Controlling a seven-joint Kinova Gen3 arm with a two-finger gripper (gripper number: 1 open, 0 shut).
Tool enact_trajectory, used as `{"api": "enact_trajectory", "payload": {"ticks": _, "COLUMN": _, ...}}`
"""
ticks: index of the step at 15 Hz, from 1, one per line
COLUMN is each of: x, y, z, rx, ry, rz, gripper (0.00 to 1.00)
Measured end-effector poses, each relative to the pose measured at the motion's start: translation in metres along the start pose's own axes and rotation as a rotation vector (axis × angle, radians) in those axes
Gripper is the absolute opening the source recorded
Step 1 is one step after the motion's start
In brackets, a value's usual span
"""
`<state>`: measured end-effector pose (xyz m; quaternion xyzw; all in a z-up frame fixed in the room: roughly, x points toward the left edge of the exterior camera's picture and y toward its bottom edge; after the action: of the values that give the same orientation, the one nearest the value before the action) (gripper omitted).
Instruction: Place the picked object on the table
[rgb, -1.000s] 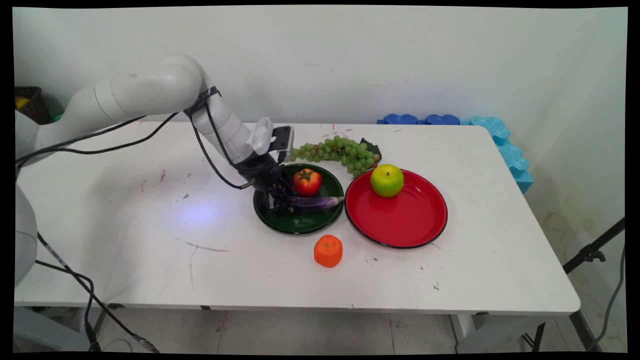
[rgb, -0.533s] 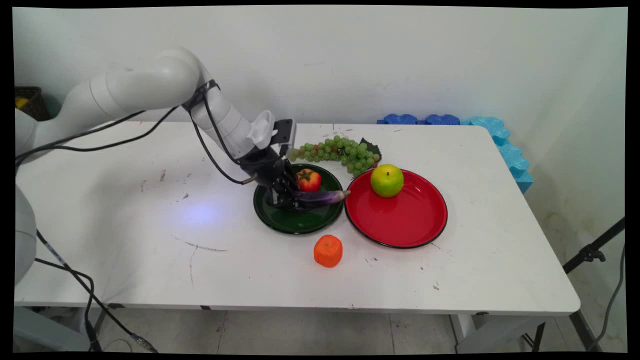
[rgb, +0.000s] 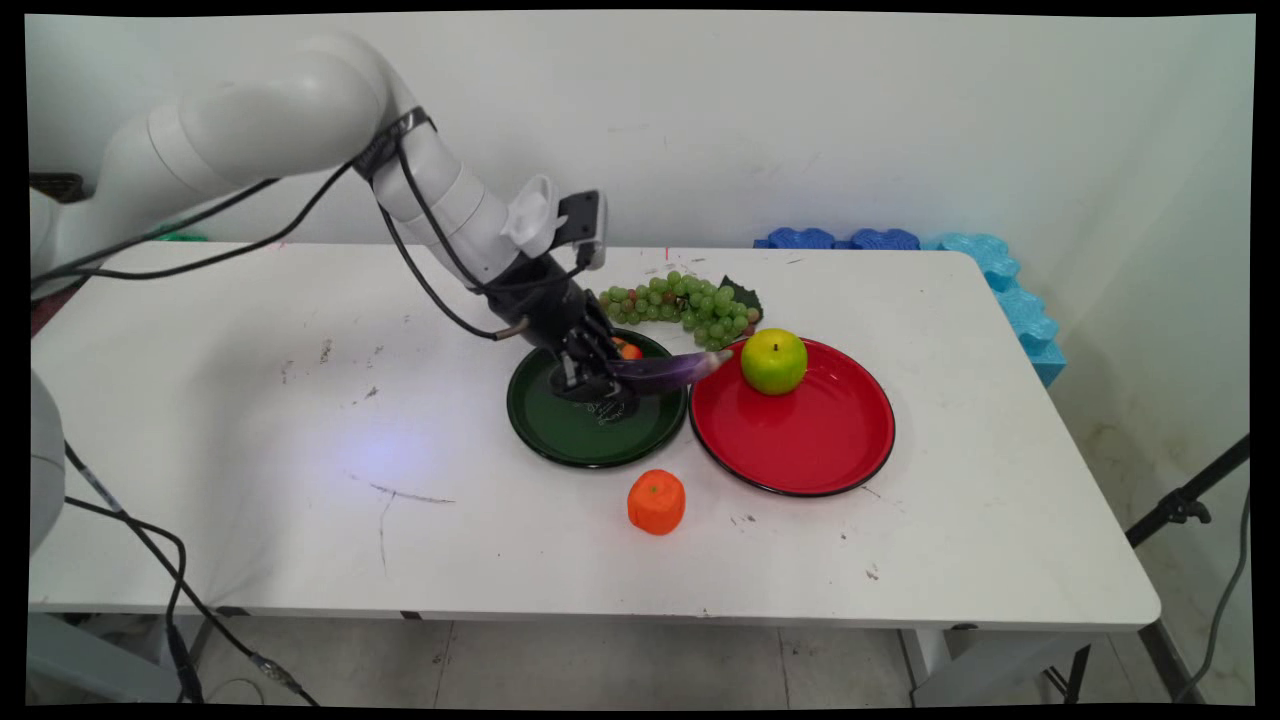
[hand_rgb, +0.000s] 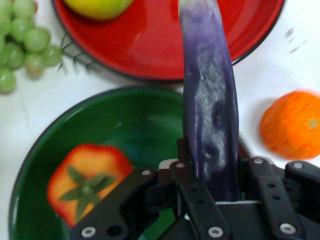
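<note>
claw (rgb: 600, 372) pinching purple eggplant (hand_rgb: 210, 120), lifted clear above green plate (rgb: 560, 430); tomato (hand_rgb: 87, 180) on plate beside claw, red plate (rgb: 820, 440) with green apple (rgb: 773, 361) just ahead.

Evenly bright, soft arm shadow across the table (rgb: 300, 420), glare on the red plate (rgb: 830, 440), hand view slightly blurred.
</note>
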<state>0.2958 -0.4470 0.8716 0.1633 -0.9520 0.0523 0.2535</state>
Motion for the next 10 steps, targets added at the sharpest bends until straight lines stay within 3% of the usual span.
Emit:
{"api": "enact_trajectory", "payload": {"ticks": 5, "x": 0.022, "y": 0.027, "z": -0.014, "rx": -0.026, "ry": 0.019, "rz": -0.041, "gripper": 0.0}}
{"api": "enact_trajectory", "payload": {"ticks": 10, "x": 0.035, "y": 0.07, "z": -0.018, "rx": -0.074, "ry": 0.015, "rz": -0.094, "gripper": 0.0}}
